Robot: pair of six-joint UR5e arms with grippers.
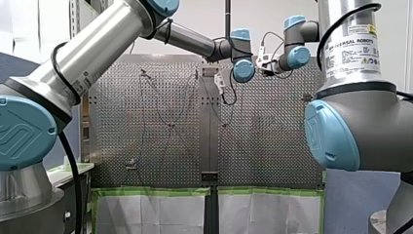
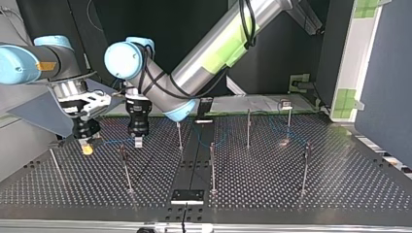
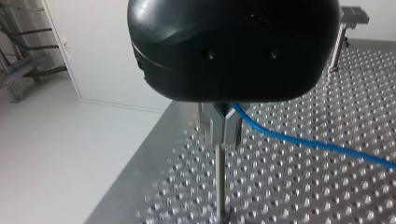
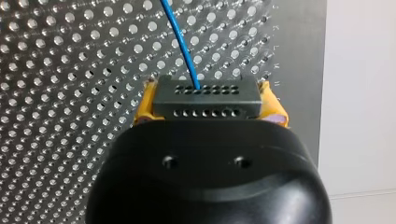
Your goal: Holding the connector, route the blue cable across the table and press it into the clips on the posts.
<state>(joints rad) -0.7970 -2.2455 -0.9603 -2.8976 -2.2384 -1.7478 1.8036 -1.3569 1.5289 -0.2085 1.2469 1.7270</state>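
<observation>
left claw [image 3: 219,139] pointing down, seemingly closed | right claw [image 4: 208,99] clamped, pads yellow

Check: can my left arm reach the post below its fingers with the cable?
Likely yes: the left gripper holds the blue cable directly over the post, with nothing in between.

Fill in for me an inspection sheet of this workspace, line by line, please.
Surface: perforated table, metal, with several thin posts standing on it.
Job's things: blue cable runs from the dark connector across the table.
Clutter: nothing seen.
Grippers: my right gripper clamps the connector between yellow pads; my left gripper is shut on the blue cable, just above a post.
Cables: black cable along my left arm.
Surroundings: white panel with green tape beside the table.
</observation>
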